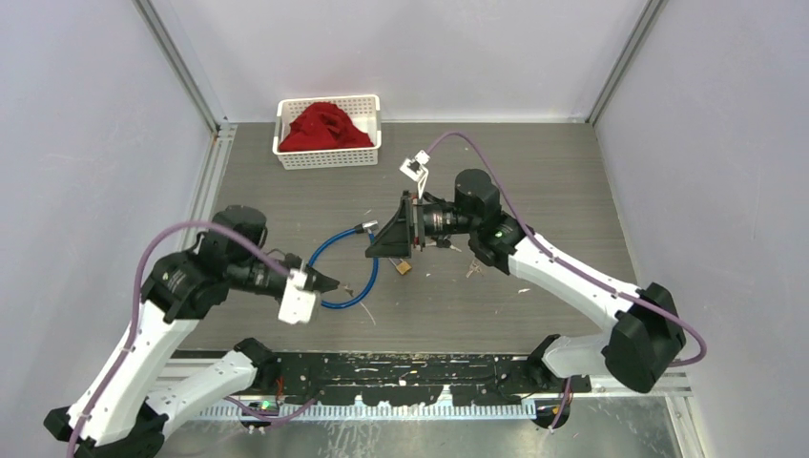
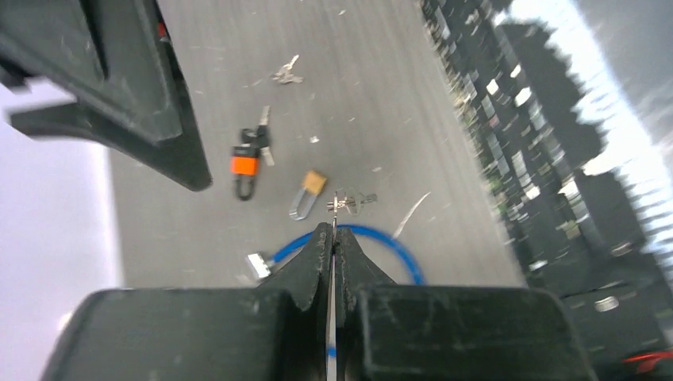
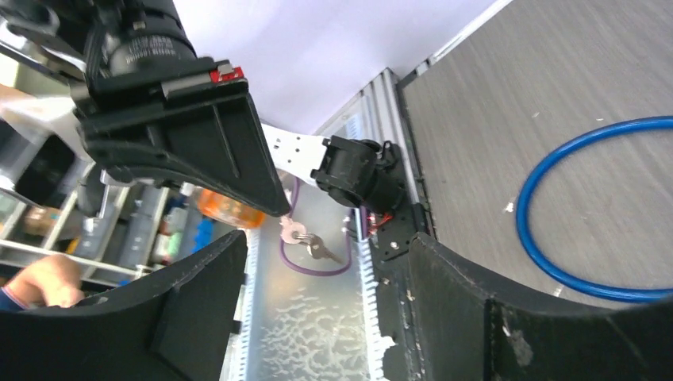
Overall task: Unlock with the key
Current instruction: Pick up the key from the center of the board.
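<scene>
My left gripper (image 1: 329, 281) is shut on a thin silver key (image 2: 335, 213) whose tip and ring stick out past the fingertips (image 2: 321, 238). It hangs above the blue cable lock (image 1: 336, 272), which also shows in the left wrist view (image 2: 397, 248). A small brass padlock (image 2: 309, 190) and an orange padlock (image 2: 245, 165) with keys attached lie on the table beyond it. My right gripper (image 1: 380, 244) is open and empty, pointing at the left gripper. In the right wrist view the held key ring with a dangling key (image 3: 305, 240) hangs from the left gripper's fingertips.
A white basket (image 1: 329, 157) with a red cloth (image 1: 328, 127) stands at the back. Loose keys (image 1: 474, 270) lie right of the brass padlock (image 1: 404, 268). The arm bases and a black rail (image 1: 410, 372) line the near edge.
</scene>
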Tool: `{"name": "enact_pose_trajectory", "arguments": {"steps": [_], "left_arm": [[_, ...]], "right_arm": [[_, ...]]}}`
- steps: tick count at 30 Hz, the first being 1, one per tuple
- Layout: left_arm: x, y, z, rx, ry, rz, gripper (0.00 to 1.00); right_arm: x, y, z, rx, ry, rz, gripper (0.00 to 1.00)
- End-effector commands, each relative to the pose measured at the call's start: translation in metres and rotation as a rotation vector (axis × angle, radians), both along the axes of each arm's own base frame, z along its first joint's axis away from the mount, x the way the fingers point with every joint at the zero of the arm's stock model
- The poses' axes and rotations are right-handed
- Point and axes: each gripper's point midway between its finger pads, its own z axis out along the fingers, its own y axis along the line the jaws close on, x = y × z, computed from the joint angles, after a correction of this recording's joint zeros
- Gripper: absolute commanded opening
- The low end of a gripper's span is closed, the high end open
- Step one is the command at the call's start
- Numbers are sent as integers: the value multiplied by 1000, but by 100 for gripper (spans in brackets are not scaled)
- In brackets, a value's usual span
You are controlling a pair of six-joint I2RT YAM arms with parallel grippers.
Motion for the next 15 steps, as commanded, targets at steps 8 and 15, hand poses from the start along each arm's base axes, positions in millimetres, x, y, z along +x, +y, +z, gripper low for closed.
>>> {"name": "enact_pose_trajectory", "arguments": {"steps": [8,15], "left_arm": [[16,-4,22,-84,-1152,-326,0],[1,-11,26,-147,-1330,-431,0]], "right_arm": [[-14,11,33,205,89,147,76],[-9,18,21,209,132,148,68]]}}
